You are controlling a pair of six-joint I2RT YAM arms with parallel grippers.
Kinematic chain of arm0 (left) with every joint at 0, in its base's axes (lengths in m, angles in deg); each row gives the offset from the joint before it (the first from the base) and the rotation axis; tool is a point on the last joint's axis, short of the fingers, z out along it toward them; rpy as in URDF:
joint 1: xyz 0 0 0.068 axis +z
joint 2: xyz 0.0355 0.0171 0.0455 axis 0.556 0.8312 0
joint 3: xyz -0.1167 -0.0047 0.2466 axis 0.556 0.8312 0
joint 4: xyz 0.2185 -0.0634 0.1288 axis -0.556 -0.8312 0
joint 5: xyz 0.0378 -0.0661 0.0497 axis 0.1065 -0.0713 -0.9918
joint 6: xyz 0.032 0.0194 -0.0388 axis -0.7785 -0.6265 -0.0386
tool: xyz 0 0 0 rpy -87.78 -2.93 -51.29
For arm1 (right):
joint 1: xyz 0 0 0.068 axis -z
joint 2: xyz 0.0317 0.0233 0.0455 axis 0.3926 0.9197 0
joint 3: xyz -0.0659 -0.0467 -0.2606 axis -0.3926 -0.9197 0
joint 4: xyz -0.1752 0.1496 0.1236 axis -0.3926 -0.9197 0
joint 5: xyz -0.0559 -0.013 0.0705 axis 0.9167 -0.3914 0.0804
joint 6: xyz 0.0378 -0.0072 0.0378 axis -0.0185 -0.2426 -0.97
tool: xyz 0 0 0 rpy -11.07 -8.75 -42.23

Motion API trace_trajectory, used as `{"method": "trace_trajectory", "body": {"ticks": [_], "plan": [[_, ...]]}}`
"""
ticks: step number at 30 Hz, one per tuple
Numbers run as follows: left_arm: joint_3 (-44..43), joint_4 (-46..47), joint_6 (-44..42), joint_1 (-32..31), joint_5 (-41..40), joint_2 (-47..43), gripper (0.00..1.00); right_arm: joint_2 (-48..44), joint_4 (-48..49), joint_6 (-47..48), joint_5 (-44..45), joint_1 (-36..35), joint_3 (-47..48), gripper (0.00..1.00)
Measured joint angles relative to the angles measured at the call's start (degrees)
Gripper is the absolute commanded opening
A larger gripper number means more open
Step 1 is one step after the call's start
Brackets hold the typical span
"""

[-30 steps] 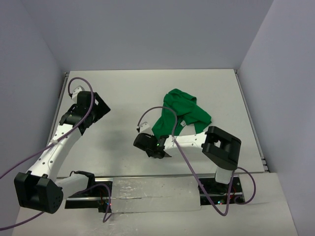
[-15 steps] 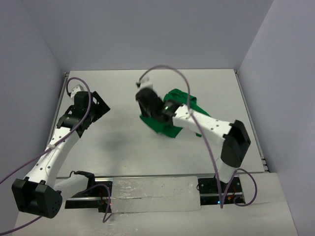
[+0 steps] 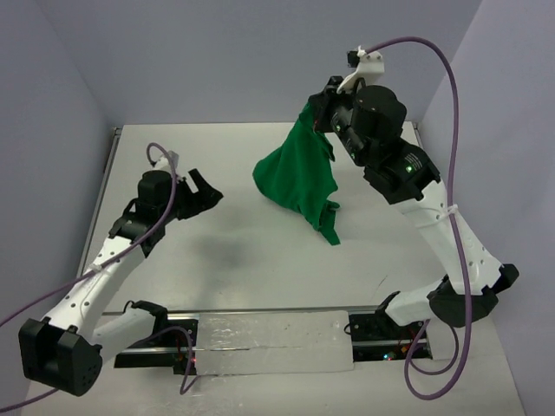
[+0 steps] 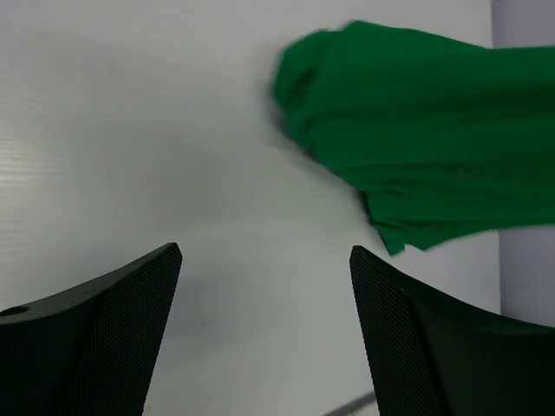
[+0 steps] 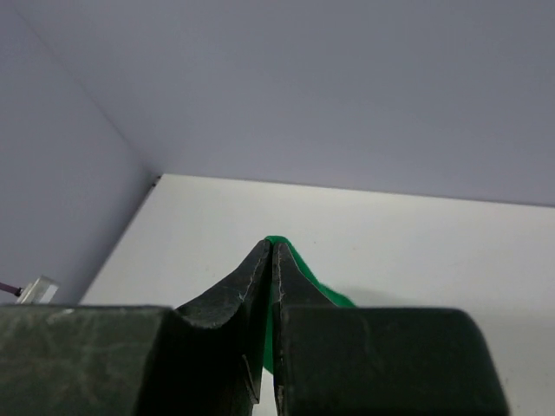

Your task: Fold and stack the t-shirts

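Since a second ago your right gripper (image 3: 318, 111) has swung high off the table (image 3: 217, 143), pinched tight on the green t-shirt (image 3: 297, 178), now dangling bunched above the far middle; left gripper (image 3: 202, 187) approaches spread wide, empty, so flattening likely comes next

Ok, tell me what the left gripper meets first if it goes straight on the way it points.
Probably the bright-green cloth t-shirt hanging from the shut right gripper; the open left gripper aims near its edge, though depth is unclear.
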State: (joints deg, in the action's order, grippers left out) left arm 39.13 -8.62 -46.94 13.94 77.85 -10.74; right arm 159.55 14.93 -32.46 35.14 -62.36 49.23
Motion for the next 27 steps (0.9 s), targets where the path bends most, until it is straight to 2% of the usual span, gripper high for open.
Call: {"method": "trace_trajectory", "body": {"ticks": [5,9,11,14,20,23,27], "plan": [[0.4,6.8,0.7,-11.9,0.9,4.6,0.85,2.7,-3.3,-1.0,-2.5,2.2,-1.3,0.09],[-0.3,12.5,0.8,-21.7,-0.7,12.4,0.86,4.0,-4.9,-1.9,-3.5,3.2,-1.2,0.09],[-0.3,13.0,1.0,-24.6,-1.9,15.3,0.86,4.1,-5.3,-2.2,-3.9,3.6,-1.2,0.09],[0.7,13.7,1.8,-25.5,-5.7,16.5,0.88,3.9,-5.4,-2.3,-4.6,4.7,-1.2,0.09],[4.6,15.9,3.4,-24.5,-12.7,13.2,0.86,2.6,-6.0,-2.4,-6.4,6.7,-1.5,0.09],[4.5,16.6,3.2,-24.4,-12.6,13.4,0.9,1.8,-6.2,-2.4,-7.2,6.9,-1.5,0.09],[1.1,15.4,2.8,-25.0,-15.5,15.6,0.91,1.1,-6.2,-2.6,-8.1,7.0,-2.4,0.09]]}}
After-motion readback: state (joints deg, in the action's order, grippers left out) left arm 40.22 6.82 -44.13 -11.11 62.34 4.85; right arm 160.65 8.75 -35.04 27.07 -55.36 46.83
